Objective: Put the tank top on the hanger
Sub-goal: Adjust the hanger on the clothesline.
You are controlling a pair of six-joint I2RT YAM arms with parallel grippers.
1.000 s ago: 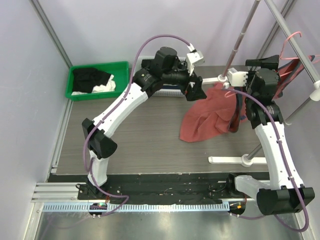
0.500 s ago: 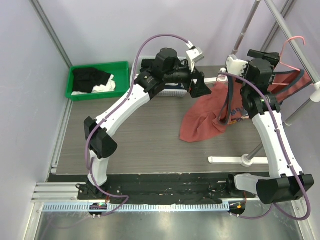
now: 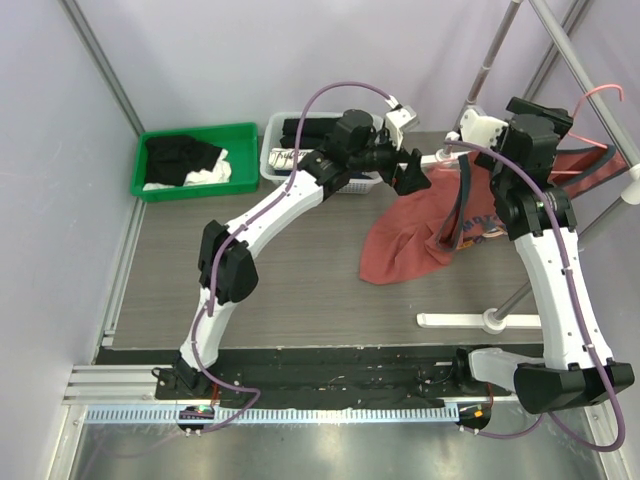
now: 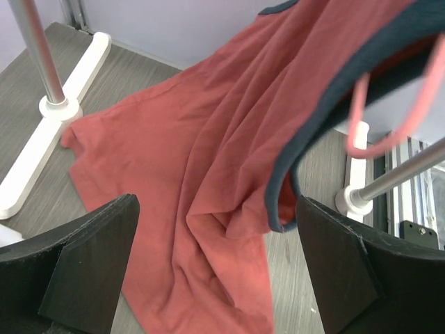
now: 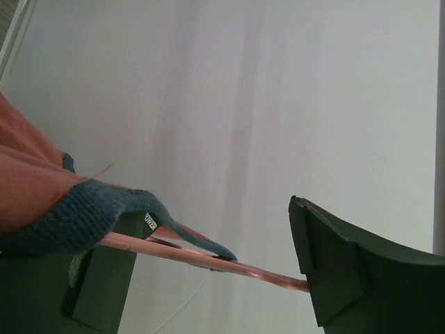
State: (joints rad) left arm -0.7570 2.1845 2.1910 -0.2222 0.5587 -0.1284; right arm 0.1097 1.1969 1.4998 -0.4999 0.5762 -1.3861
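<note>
The rust-red tank top (image 3: 415,235) hangs from the pink wire hanger (image 3: 603,94) at the right and trails down onto the table. My left gripper (image 3: 412,172) hovers open at the shirt's upper left edge. In the left wrist view its fingers (image 4: 90,268) stand wide over the tank top (image 4: 195,174), beside a navy-trimmed armhole and a loop of hanger (image 4: 361,104). My right gripper (image 3: 540,110) is raised beside the rack and open. In the right wrist view the hanger (image 5: 264,273) wire runs across between the fingers (image 5: 348,264), navy trim (image 5: 83,209) draped over it.
A green bin (image 3: 240,135) of black and white clothes sits at the back left, a white basket (image 3: 275,160) of black clothes beside it. The rack's metal rail (image 3: 585,85) slants across the right, its upright and white foot (image 3: 480,320) on the table.
My left arm has stretched further right, up to the shirt. My right gripper has turned at the wrist, and the hanger hook has shifted slightly right.
</note>
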